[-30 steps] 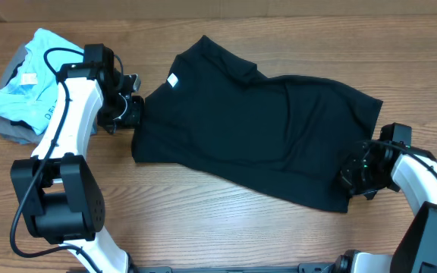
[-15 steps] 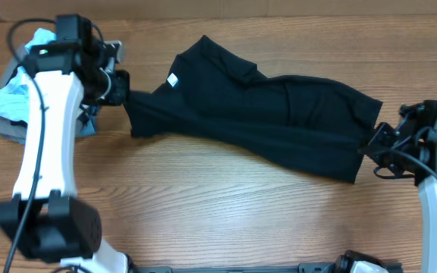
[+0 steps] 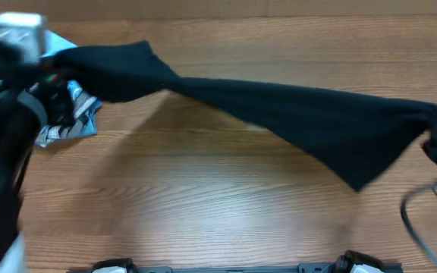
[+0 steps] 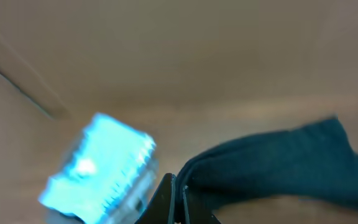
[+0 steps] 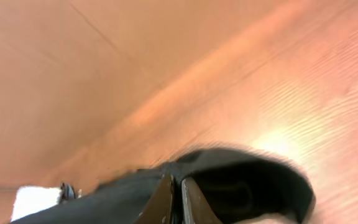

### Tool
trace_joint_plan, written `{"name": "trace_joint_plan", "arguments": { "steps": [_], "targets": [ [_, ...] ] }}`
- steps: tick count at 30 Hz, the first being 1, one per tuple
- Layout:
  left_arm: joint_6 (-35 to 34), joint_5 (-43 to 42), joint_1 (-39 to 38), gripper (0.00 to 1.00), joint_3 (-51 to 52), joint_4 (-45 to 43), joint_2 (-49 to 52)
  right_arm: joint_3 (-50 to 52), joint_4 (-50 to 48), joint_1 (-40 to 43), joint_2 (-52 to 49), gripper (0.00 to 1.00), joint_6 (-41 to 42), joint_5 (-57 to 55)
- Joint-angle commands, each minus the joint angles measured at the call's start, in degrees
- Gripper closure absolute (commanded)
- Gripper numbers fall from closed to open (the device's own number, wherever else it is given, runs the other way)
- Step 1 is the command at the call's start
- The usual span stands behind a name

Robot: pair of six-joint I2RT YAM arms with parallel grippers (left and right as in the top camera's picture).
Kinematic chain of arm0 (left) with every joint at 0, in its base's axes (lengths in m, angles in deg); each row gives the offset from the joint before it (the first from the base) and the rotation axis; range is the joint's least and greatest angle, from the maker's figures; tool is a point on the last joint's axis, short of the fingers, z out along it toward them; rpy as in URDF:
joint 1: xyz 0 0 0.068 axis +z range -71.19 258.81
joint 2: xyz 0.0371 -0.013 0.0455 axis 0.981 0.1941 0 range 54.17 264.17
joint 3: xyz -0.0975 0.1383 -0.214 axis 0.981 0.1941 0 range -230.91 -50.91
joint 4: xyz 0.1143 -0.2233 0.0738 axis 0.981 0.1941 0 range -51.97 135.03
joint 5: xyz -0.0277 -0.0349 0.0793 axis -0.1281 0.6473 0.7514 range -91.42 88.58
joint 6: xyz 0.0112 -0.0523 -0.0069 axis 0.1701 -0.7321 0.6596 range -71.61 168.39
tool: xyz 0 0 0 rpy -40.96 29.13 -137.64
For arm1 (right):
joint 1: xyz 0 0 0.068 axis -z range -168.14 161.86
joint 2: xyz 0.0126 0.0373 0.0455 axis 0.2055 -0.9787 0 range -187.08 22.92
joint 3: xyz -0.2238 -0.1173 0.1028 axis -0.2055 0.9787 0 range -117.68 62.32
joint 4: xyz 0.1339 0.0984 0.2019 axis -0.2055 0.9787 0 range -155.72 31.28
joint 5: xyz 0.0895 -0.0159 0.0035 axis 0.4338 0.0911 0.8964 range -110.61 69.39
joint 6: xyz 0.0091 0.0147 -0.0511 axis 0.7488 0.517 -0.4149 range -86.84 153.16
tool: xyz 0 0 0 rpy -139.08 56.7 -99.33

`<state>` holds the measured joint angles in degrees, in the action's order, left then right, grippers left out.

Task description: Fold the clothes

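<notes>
1. black fabric spans the overhead view: a black garment (image 3: 317, 114) hangs stretched in a long band above the wooden table (image 3: 203, 197), raised at both ends and sagging to a point near the right. a pile of light blue and grey clothes (image 3: 70, 121) lies at the left side, just under the garment's left end. the left side of this view is smeared by motion blur, so the grasp there cannot be read from above.
2. left wrist view: the left gripper (image 4: 174, 202) has its fingers pressed together on an edge of the black garment, which trails away to the right. the light blue pile shows as a blurred block on the table below and to the left.
3. right wrist view: the right gripper (image 5: 174, 200) is likewise clamped on the black garment, whose bunched end bulges to the right of the fingers, above bare wood.
4. step in hand, as judged: shaking out and stretching the garment, before any fold is made.
5. the next move calls for lowering both ends together, under tension, so the cloth lands flat and clear of the pile.
6. containers: none is in view; the finished clothes sit loose on the table.
</notes>
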<state>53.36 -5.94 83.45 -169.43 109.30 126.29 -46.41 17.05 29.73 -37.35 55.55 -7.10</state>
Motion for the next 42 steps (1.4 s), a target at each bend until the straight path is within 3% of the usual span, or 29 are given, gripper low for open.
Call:
{"name": "trace_joint_plan", "arguments": {
  "steps": [1, 5, 10, 17, 23, 26, 27, 29, 33, 37, 42],
  "targets": [
    [2.0, 7.8, 0.6, 0.96, -4.9, -1.2, -5.1, -12.9, 4.2, -0.1, -1.5, 0.96, 0.4, -4.5],
    [2.8, 11.9, 0.6, 0.96, -6.6, -4.8, -7.8, -18.1, 7.5, -0.1, -2.4, 0.96, 1.1, -4.6],
    [2.8, 4.9, 0.6, 0.96, -6.3, -4.0, -4.0, -15.1, 8.9, -0.1, -5.4, 0.96, 1.5, -4.7],
    [2.8, -9.4, 0.4, 0.96, -6.2, -3.8, 12.6, -8.0, 6.1, -0.1, -18.1, 0.96, 1.2, -4.6],
    [2.6, -11.6, -3.2, 0.94, -6.2, -13.6, 31.4, -2.9, -8.3, -0.3, -34.8, 0.96, -1.6, 0.6],
    [0.4, -11.6, -5.1, 0.75, -6.3, -19.4, 38.0, -2.9, -18.1, 0.2, -42.5, 0.69, -4.7, 7.6],
    [-0.2, -11.6, -5.4, 0.64, -6.3, -20.2, 39.1, -2.9, -19.8, 0.6, -43.9, 0.62, -4.9, 9.0],
    [-0.2, -11.5, -5.7, 0.47, -6.5, -19.3, 40.0, -2.9, -21.1, 2.0, -45.2, 0.55, -4.9, 10.4],
    [0.0, -7.8, -5.7, 0.33, -6.5, -12.3, 38.4, -4.0, -15.4, 5.6, -44.2, 0.49, -7.6, 10.6],
    [-0.7, -8.2, -6.2, 0.33, -6.5, 0.5, 37.4, -4.3, -4.6, 6.9, -42.6, 0.49, -7.7, 10.8],
    [-2.8, -8.9, -6.7, 0.56, -2.0, 12.1, 40.2, -4.1, 3.7, 5.1, -42.4, 0.55, -10.7, 10.6]
  ]
}}
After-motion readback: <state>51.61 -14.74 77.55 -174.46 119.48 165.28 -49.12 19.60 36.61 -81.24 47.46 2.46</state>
